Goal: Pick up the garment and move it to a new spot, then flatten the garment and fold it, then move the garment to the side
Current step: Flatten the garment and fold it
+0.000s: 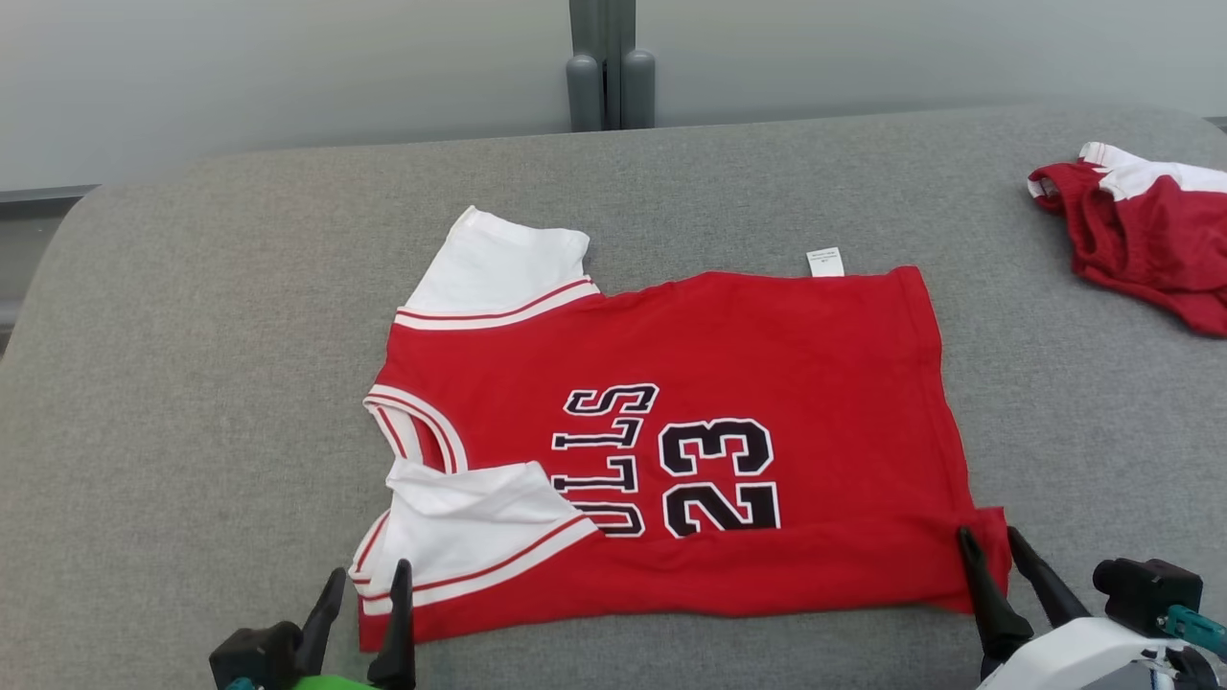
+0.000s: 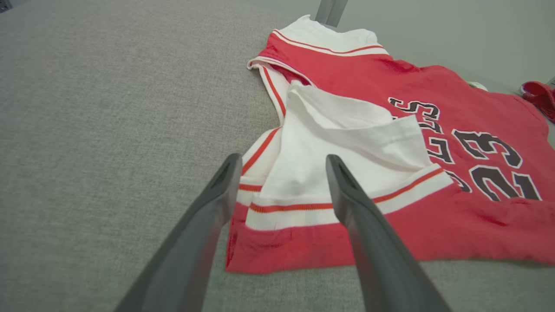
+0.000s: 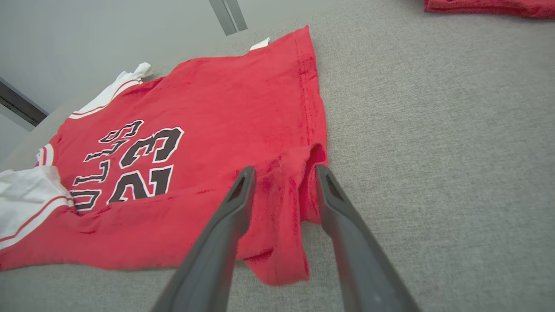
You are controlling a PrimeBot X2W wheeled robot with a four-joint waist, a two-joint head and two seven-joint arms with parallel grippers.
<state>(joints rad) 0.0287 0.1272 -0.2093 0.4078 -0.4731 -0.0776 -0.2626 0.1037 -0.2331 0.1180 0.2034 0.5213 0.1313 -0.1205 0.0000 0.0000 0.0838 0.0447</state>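
The red jersey (image 1: 671, 383) lies spread near the front edge of the grey table (image 1: 192, 383) — left claw (image 1: 369, 572) wide apart over its folded white sleeve (image 1: 470, 522), right claw (image 1: 988, 535) narrower, fingers (image 3: 225, 225) either side of the bunched hem corner (image 3: 286, 190).

The jersey (image 1: 671, 355) is red with red-striped white sleeves and black, white-edged lettering; right of the jersey, a second garment (image 1: 1141, 240) is red and white.
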